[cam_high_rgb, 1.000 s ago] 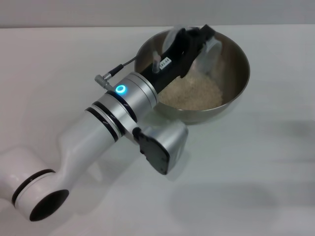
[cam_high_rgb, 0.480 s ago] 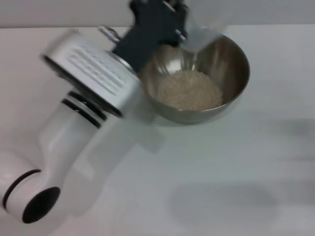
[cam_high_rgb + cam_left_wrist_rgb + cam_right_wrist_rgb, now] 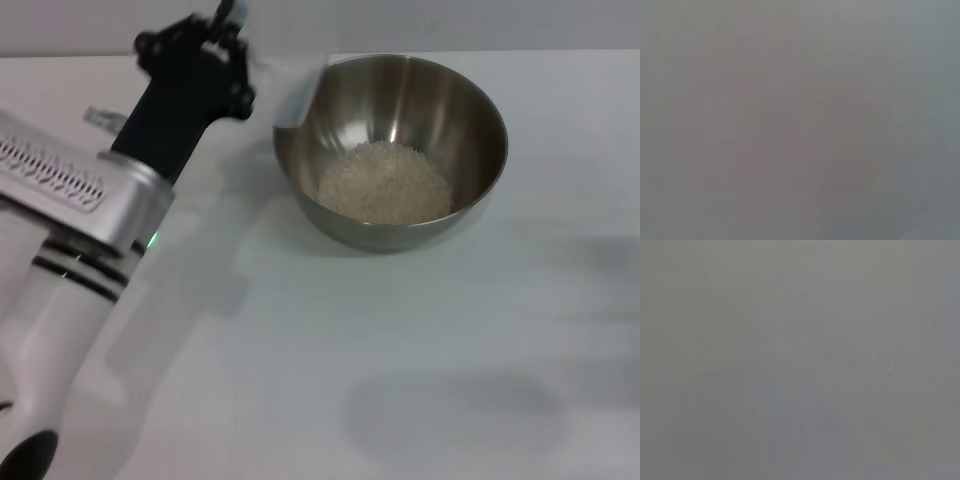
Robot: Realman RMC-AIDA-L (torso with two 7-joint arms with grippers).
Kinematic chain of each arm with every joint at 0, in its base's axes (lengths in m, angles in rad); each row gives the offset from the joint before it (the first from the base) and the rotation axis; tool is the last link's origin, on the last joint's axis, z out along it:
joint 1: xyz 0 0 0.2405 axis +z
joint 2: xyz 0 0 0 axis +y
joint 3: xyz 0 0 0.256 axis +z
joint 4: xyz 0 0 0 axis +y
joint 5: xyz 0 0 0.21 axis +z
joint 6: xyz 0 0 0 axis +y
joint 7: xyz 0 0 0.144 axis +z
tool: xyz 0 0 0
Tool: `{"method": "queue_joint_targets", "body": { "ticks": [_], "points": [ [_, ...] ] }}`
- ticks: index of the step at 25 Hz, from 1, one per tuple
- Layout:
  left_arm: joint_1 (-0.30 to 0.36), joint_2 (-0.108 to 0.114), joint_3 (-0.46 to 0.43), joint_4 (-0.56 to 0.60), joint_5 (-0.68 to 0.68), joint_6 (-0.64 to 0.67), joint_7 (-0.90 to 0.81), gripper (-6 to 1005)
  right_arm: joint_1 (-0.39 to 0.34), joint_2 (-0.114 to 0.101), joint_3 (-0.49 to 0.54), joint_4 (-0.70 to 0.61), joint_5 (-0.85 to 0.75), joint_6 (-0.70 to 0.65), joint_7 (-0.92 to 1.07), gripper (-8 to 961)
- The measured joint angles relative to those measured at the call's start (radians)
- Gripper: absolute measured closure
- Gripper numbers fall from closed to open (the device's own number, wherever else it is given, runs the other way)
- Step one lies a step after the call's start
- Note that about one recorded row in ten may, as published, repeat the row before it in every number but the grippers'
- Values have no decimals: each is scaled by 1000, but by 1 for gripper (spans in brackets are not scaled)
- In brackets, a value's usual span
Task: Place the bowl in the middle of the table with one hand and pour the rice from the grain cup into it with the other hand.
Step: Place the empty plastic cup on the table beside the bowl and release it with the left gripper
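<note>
The steel bowl [image 3: 475, 110] stands on the white table [image 3: 400, 330] at the back, right of centre, with a heap of rice [image 3: 385, 182] in its bottom. My left gripper [image 3: 215, 35] is raised just left of the bowl, clear of its rim. The grain cup [image 3: 292, 98] shows only as a pale translucent smear from the gripper's black head to the bowl's left rim, and the gripper is still shut on it. I cannot tell whether any rice is in the cup. Both wrist views are plain grey. My right gripper is out of view.
My left arm's silver and white links [image 3: 70, 230] cover the table's left side from the near corner up to the gripper. Soft shadows lie on the table at the near middle [image 3: 450, 410] and at the right edge.
My left gripper has lifted the cup out of the bowl and swung left, from over the rice to beside the bowl's left rim. The heap of rice is now uncovered.
</note>
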Motion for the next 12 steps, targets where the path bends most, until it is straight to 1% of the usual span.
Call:
{"method": "queue_joint_targets", "body": {
  "ticks": [2,5,9,12],
  "points": [
    [28,1,-10,20,-1,1,0,953,4,-1,0,-1,0,-7,0,170],
    [47,0,-20,67,0,3,0,952,13,-1,0,-1,0,-22,0,170],
    [50,-3,-13,134,-2,-3,-11,951,24,-1,0,-1,-1,-33,0,170],
    [51,-6,-11,153,-7,-23,-18,951,30,-1,0,-3,-1,-39,0,170]
  ]
}}
